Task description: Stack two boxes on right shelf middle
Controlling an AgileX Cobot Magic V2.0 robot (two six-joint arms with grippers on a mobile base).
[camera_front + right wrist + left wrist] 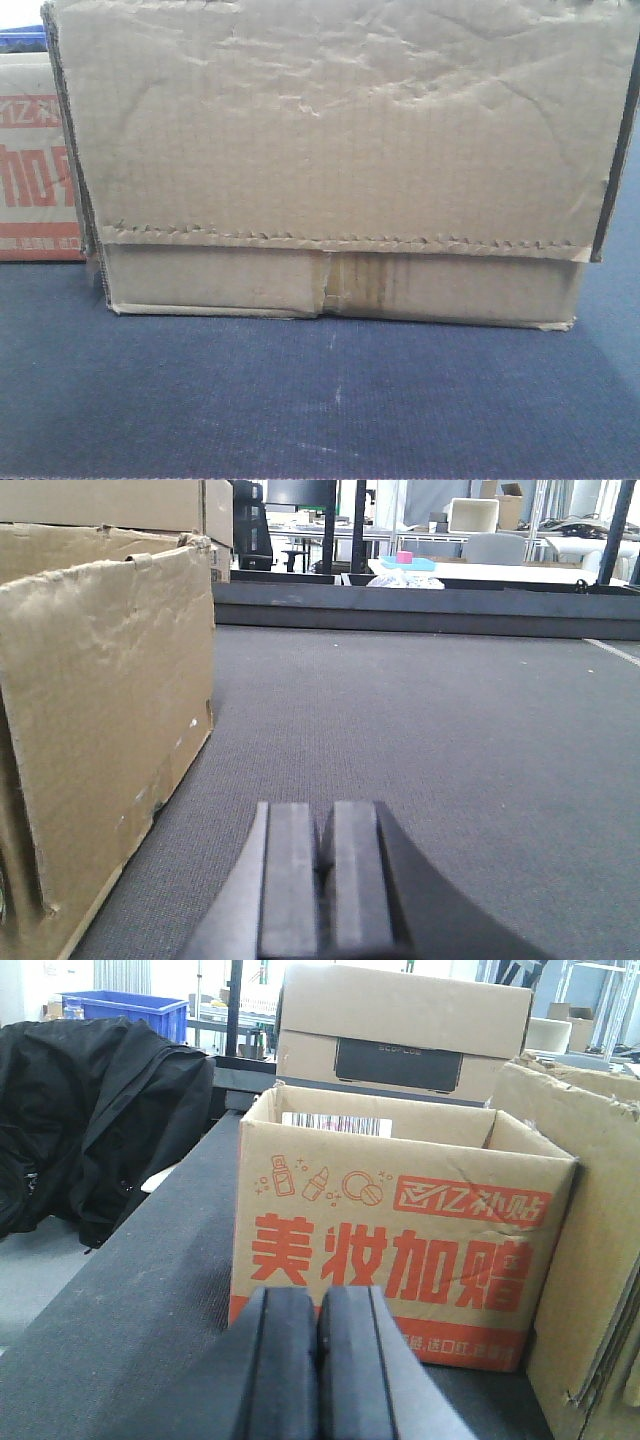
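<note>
A large plain brown carton (330,150) with a wrinkled face, a zigzag-edged flap and a clear tape strip stands on the dark table (320,400), filling the front view. Its side shows at the right edge of the left wrist view (590,1220) and at the left of the right wrist view (100,710). My left gripper (320,1330) is shut and empty, low over the table to the left of that carton. My right gripper (325,850) is shut and empty, low over the table to its right. The steel shelf is out of view.
An open carton with red printed characters (400,1230) stands just ahead of my left gripper, against the plain carton; it also shows in the front view (35,160). Behind it is another carton with a black label (400,1030). A black jacket (90,1120) lies left. A blue bin (125,1010) is far back.
</note>
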